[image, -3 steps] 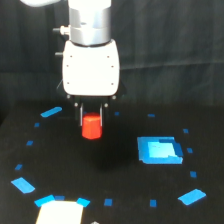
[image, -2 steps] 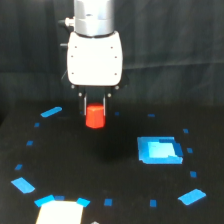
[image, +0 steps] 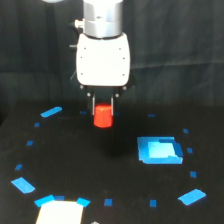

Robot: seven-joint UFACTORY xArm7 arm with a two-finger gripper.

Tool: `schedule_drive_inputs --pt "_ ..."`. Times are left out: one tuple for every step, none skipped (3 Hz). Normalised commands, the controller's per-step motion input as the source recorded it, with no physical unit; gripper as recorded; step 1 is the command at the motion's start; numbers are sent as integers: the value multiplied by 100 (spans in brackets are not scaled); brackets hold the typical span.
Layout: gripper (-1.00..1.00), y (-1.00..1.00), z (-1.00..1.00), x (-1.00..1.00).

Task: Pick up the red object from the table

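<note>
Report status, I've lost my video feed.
End effector shut on red block. Block looks clear of the table. Blue patch off to the exterior view's right, nothing in the way.

Block (image: 103, 116) in hand (image: 103, 111), seemingly above table (image: 75, 165); square patch (image: 159, 150) right.

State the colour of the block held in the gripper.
Red-orange: the block, seen in the exterior view.

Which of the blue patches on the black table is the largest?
The bright blue square patch on the exterior view's right, lower than the red cylinder-like block. It is far larger than the small blue tape marks, such as the strip at upper left.
</note>
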Motion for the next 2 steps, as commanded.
schedule_drive_inputs --pt "-92 -65 -100 -21" --pt "-90 -100 -5 -21"
